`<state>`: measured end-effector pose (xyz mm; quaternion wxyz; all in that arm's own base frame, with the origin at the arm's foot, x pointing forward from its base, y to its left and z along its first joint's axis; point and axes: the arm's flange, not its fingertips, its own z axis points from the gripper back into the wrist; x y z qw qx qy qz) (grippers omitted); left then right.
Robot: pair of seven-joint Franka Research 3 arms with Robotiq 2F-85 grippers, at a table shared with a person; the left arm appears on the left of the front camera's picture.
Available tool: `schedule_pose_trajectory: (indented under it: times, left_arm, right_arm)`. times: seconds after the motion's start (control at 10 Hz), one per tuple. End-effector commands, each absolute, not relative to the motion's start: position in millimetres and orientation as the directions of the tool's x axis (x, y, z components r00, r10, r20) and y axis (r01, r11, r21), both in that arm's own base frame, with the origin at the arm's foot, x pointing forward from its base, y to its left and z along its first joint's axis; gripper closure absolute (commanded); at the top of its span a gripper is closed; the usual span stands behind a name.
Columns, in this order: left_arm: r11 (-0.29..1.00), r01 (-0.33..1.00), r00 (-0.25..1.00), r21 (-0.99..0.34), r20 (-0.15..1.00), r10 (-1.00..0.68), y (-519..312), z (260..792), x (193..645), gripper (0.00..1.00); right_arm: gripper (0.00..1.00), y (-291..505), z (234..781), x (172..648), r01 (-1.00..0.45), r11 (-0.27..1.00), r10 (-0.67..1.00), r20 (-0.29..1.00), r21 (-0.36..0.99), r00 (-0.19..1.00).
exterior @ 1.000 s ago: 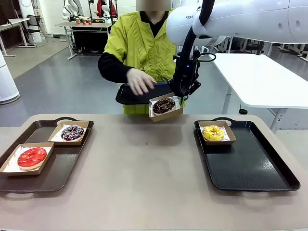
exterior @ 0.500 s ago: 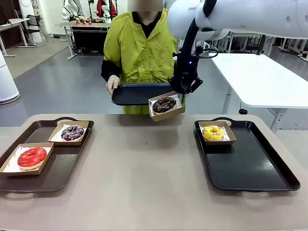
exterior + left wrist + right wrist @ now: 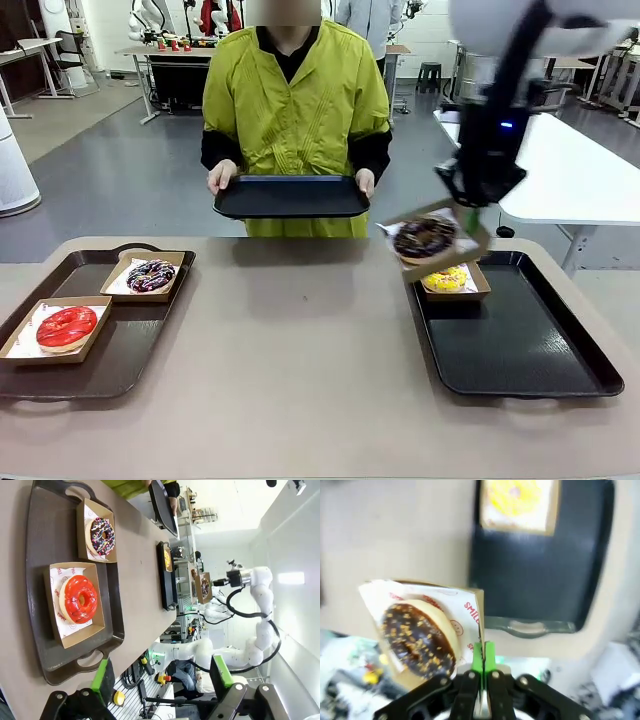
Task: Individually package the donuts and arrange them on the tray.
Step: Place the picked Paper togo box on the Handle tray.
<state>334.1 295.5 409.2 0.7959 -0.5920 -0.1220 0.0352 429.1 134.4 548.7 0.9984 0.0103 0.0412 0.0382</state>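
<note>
Right gripper point(image 3: 470, 215): jaws clamped flat on the edge of a cardboard tray point(image 3: 440, 262), holding it in the air, tilted, above the near corner of the right-hand black tray point(image 3: 520, 350).
Dark chocolate sprinkled donut point(image 3: 425, 237): sits on printed paper in that held cardboard tray, just beside the pinched edge; in the right wrist view the donut point(image 3: 417, 640) lies to the left of the closed green pads point(image 3: 483, 662).
Yellow-sprinkled donut point(image 3: 445, 278): in its own cardboard tray on the right black tray, just below and behind the held one.
Left gripper point(image 3: 160, 675): jaws wide apart, nothing between them, hanging off the outer side of the left brown tray point(image 3: 35, 590).
Red glossy donut point(image 3: 80, 599): in a cardboard tray straight ahead of the open left fingers.
Chocolate drizzled donut point(image 3: 102, 536): in the next cardboard tray, farther beyond the fingers.
Person point(image 3: 295, 100): stands at the far side, both hands holding an empty black tray point(image 3: 290, 196) level, well apart from the right jaws.
</note>
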Motion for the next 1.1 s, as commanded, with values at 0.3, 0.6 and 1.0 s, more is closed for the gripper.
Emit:
schedule_pose_trajectory:
  times: [0.3,0.6,1.0]
  left_arm:
    - [0.306,0.091,0.965,-0.948,0.160,0.210,295.0,411.7,332.3,0.00]
    - [0.306,0.091,0.965,-0.948,0.160,0.210,295.0,411.7,332.3,0.00]
    - [0.306,0.091,0.965,-0.948,0.160,0.210,295.0,411.7,332.3,0.00]
  right_arm:
    - [0.99,9.5,495.6,427.6,-0.009,0.999,0.010,-0.014,0.052,1.000]
    - [0.99,-25.1,465.9,448.9,0.026,1.000,-0.026,-0.052,0.004,0.998]
    - [0.99,-31.7,447.3,451.5,0.044,0.999,-0.041,-0.085,0.027,0.996]
